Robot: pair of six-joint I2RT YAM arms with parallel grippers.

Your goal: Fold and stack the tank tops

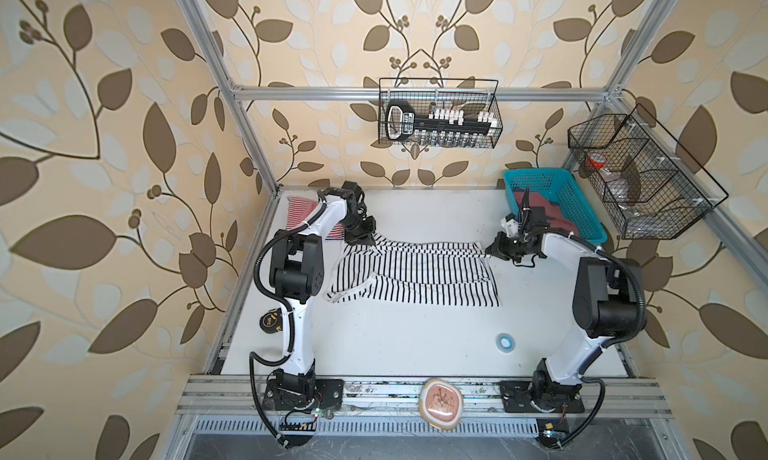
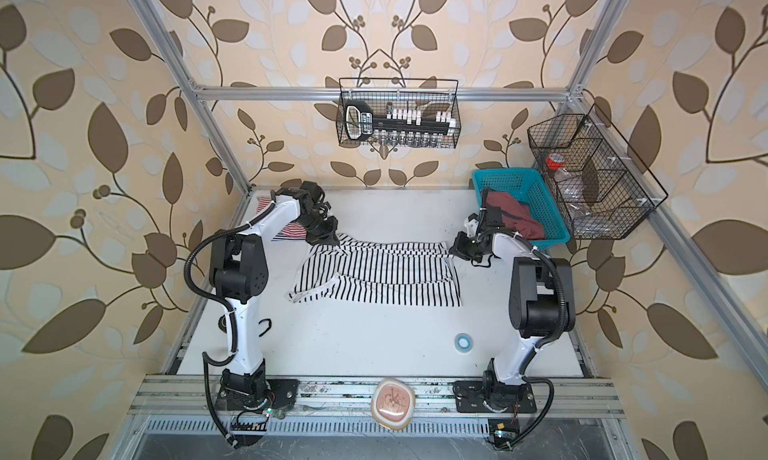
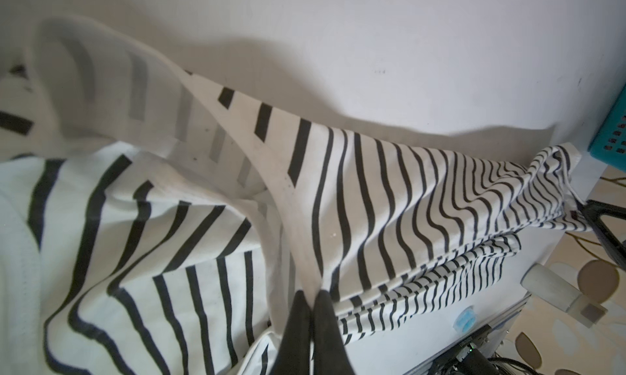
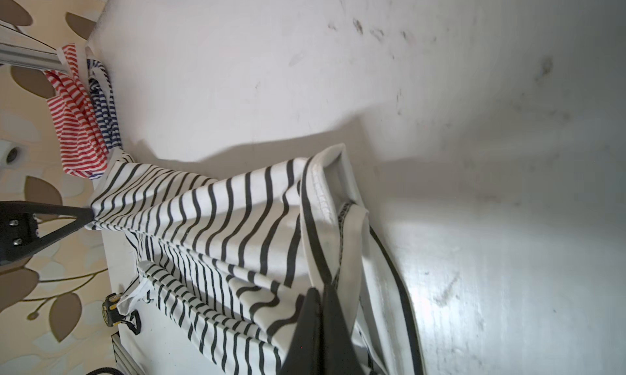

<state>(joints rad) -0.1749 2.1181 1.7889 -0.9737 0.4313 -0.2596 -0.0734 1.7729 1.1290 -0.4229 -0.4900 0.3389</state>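
1. Both top views are bright and evenly lit. The wallpaper (image 1: 83, 188) smears at 9 and 3 o'clock, and the frame posts (image 1: 250, 134) splay with wide-angle distortion.
2. Left wrist view: the black-and-white striped tank top (image 3: 372, 194) casts a soft shadow on the table (image 3: 406, 51) toward 12 o'clock. The cloth at 9 o'clock is out of focus.
3. Right wrist view: there is glare on the table at 4 o'clock, and it is dimmer at 2.

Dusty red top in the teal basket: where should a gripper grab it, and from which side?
Pinch a raised fold of the dusty red top, coming straight down from above. It lies crumpled in the teal basket, whose mesh walls block a sideways approach; the heap's upper folds probably offer loose cloth to catch.
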